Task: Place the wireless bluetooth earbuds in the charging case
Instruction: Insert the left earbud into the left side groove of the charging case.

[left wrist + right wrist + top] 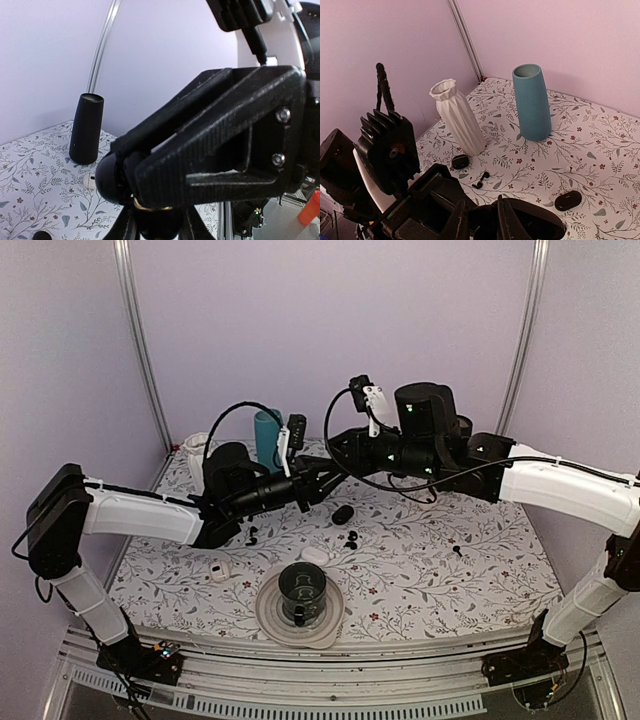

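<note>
Earbuds (350,537) lie loose on the flowered table (480,580). A small black pair sits near the middle, just beyond a white case (314,554). Another earbud (252,535) lies further left, under the left arm. The right wrist view shows one earbud (481,181) on the table near the foot of the white vase (457,117), close to a small black case (460,161). None of the earbuds is in a gripper.

The two arms meet above the far middle of the table. The left gripper (159,227) has its fingers drawn close on the underside of a rounded black case (112,175), which is held clear of the table. The right gripper (481,222) comes in from the right, its fingers also nearly together and pinching the same case.

A teal vase (267,435) stands far left of centre. A plate (270,615) carrying a dark cup (302,590) sits at the near edge.
</note>
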Available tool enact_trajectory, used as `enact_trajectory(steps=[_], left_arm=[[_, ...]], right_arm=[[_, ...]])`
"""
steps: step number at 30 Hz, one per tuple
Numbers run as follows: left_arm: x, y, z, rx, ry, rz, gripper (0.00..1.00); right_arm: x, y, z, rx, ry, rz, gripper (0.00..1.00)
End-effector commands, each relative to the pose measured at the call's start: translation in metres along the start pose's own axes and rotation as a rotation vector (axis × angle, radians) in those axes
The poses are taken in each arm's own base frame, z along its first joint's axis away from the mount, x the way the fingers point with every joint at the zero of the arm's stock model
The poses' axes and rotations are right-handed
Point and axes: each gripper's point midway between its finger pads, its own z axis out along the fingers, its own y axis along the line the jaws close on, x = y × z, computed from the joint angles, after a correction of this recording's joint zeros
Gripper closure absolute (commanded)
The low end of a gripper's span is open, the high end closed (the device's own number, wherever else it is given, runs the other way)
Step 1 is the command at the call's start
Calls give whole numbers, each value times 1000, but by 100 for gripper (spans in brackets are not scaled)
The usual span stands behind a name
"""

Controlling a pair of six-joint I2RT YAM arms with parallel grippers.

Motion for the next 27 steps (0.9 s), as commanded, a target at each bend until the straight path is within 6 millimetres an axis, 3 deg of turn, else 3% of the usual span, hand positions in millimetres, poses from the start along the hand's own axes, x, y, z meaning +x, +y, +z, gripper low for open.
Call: enact_trajectory(steps=[1, 11, 13, 27], left_arm=[[-26, -12, -1, 10, -59, 46, 100], [-28, -8, -3, -12, -59, 55, 100], [-28, -7, -3, -15, -58, 58, 100], [-27, -6, -5, -24, -43, 84, 100]], right_arm=[[8, 10, 4, -31, 27, 3, 82], [11, 8, 3, -20, 34, 0, 82], [11, 8, 2, -24, 35, -2, 77], [7, 5, -2, -5, 23, -12, 69]])
